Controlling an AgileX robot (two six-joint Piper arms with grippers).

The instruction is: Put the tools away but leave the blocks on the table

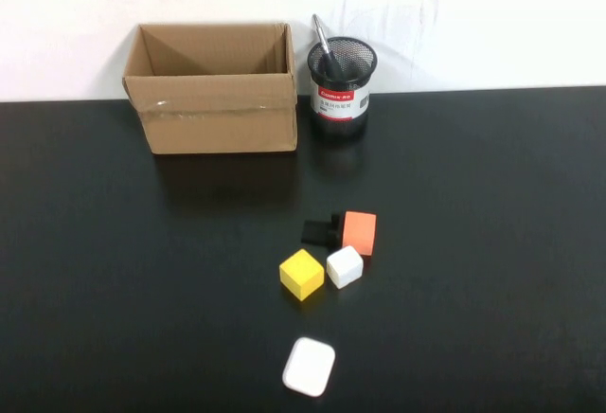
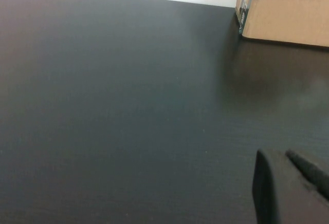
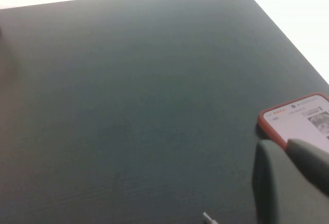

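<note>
Only corners of left claw (image 2: 295, 190), right claw (image 3: 293, 183) show.

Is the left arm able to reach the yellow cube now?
Probably yes: the yellow cube sits in the open on the table, nothing on its left. The left gripper, shut, hovers well away from the cardboard box.

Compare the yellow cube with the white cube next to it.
The yellow cube is larger than the white cube. The yellow cube sits nearer the robot's left, the white cube nearer the orange block. Both rest on the black table, corners nearly touching. Neither gripper is near them.
</note>
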